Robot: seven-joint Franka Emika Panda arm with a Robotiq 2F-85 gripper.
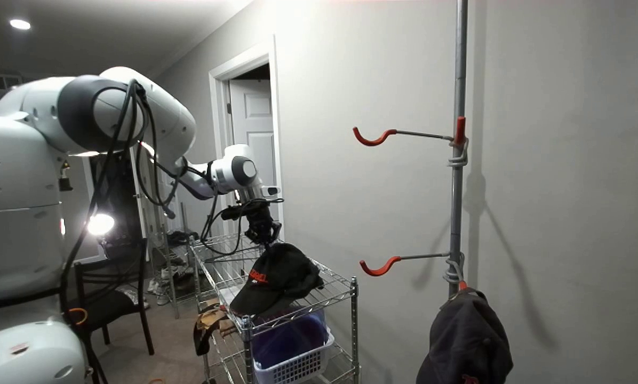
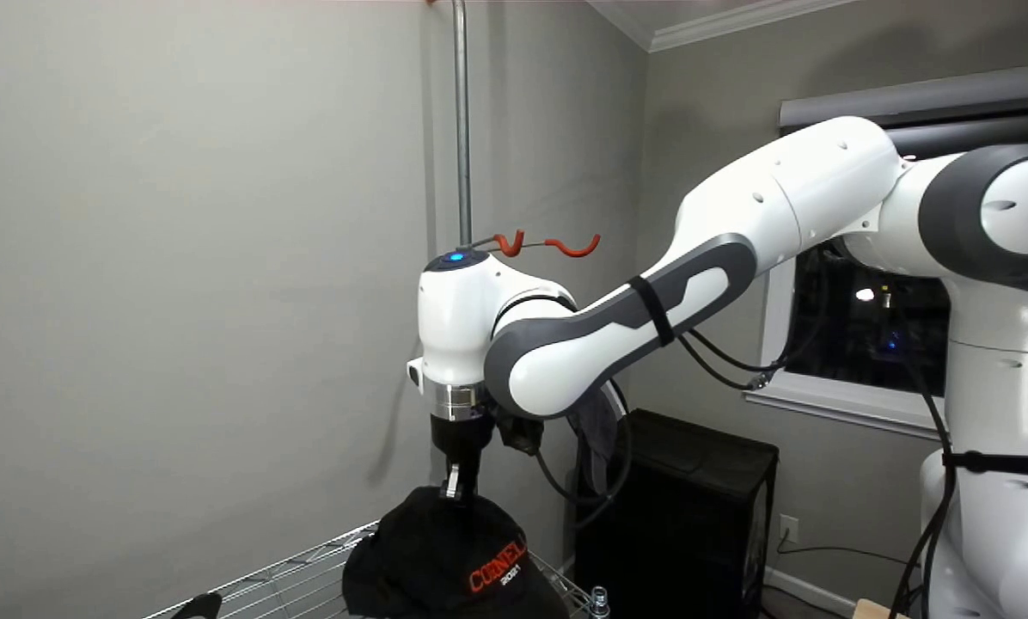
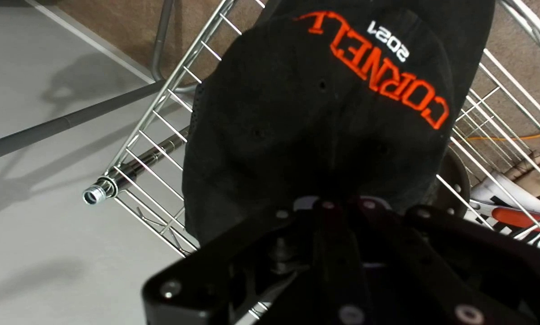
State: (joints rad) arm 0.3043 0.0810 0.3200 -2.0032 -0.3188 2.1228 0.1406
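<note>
A black cap (image 1: 284, 273) with orange CORNELL lettering and a white 2021 lies on the top shelf of a wire rack (image 1: 340, 288). It also shows in an exterior view (image 2: 428, 550) and fills the middle of the wrist view (image 3: 297, 117). My gripper (image 1: 268, 245) points down at the top of the cap's crown; it also shows there in an exterior view (image 2: 458, 499). In the wrist view the fingers (image 3: 342, 194) are close together, shut on the crown's dark fabric. The fingertips themselves are hidden in the dark cloth.
A metal pole (image 1: 457, 213) by the wall carries red-tipped hooks (image 1: 380, 266); a dark cap (image 1: 465, 341) hangs low on it. A white basket (image 1: 292, 365) stands on the lower shelf. A brown patterned cap (image 1: 209, 322) hangs at the rack's side. A black cabinet (image 2: 677, 499) stands behind.
</note>
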